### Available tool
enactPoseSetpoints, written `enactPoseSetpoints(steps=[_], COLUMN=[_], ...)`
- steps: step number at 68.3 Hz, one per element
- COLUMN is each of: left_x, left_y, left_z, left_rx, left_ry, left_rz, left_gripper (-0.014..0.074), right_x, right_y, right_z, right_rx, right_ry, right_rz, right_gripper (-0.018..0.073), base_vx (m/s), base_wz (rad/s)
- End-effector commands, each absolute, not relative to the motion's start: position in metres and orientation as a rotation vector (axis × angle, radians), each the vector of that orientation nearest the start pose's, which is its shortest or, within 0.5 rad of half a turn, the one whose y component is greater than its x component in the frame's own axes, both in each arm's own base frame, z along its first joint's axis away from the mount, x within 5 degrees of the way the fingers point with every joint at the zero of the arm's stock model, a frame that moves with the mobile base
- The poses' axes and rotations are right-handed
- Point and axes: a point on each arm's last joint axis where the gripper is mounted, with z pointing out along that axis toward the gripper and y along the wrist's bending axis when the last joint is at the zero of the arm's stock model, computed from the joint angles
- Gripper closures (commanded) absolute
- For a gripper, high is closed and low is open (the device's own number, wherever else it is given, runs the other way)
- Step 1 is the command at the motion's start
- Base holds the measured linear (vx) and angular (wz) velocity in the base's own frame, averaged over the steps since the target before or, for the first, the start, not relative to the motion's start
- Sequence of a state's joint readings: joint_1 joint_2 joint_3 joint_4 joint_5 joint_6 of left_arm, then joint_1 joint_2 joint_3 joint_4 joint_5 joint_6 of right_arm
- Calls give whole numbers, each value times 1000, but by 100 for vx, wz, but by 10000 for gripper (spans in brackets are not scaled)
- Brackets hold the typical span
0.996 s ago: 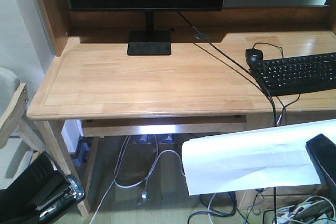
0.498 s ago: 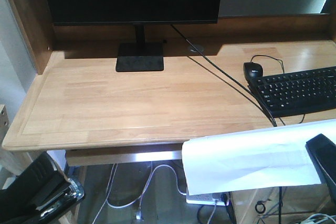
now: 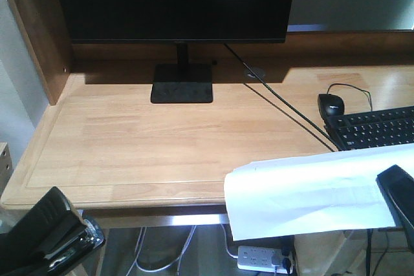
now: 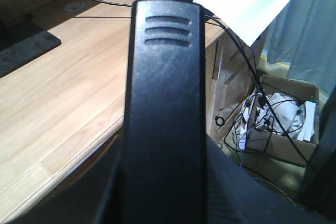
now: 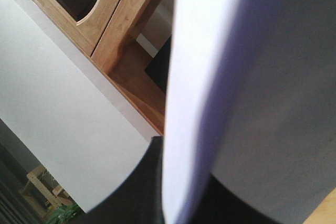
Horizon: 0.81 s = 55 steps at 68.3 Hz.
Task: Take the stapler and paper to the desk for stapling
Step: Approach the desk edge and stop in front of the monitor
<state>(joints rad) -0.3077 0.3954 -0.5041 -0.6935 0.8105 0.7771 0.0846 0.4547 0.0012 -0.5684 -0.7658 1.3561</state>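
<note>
Two robot arms bring a sheet and a stapler up to a wooden desk.

The wide light-wood desk [image 3: 162, 140] fills the scene, with a large black flat-screen monitor [image 3: 174, 1] standing at its back. A blank white rectangular sheet of paper [image 3: 304, 192] hangs in the air near the front right edge, and the right gripper [image 3: 394, 189] has its jaws clenched on the sheet's right end. A black keyboard [image 3: 375, 127] lies on the wood beyond it. The small black stapler [image 4: 165, 103] with a silver channel hangs low at the front left corner, grasped in the left gripper [image 4: 165, 195]. A small black mouse [image 3: 331, 103] sits beside the keyboard. Carrying looks like the step in hand, as neither thing rests on the desk. Next, I judge, each arm must reach over the rim and lower its load onto bare wood, the floppy sheet laid flat.
</note>
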Motion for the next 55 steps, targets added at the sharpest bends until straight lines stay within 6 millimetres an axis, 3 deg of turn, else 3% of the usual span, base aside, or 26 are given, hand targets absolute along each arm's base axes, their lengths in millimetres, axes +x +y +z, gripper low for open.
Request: enactPoseSetpoints(steps=[1,55], left_x=[55,55], left_y=[-61,-61], left_z=[318,318], left_rx=[748,748], left_ry=[1760,1760], left_rz=[-549,-549], left_gripper=[603,603], right_x=[81,81], right_y=[42,42], right_z=[251,251], right_rx=[180,180], right_ry=[1267,1267], right_rz=[1131,1131], right_gripper=[564,564], base_vx=[11,7], base_wz=[5,1])
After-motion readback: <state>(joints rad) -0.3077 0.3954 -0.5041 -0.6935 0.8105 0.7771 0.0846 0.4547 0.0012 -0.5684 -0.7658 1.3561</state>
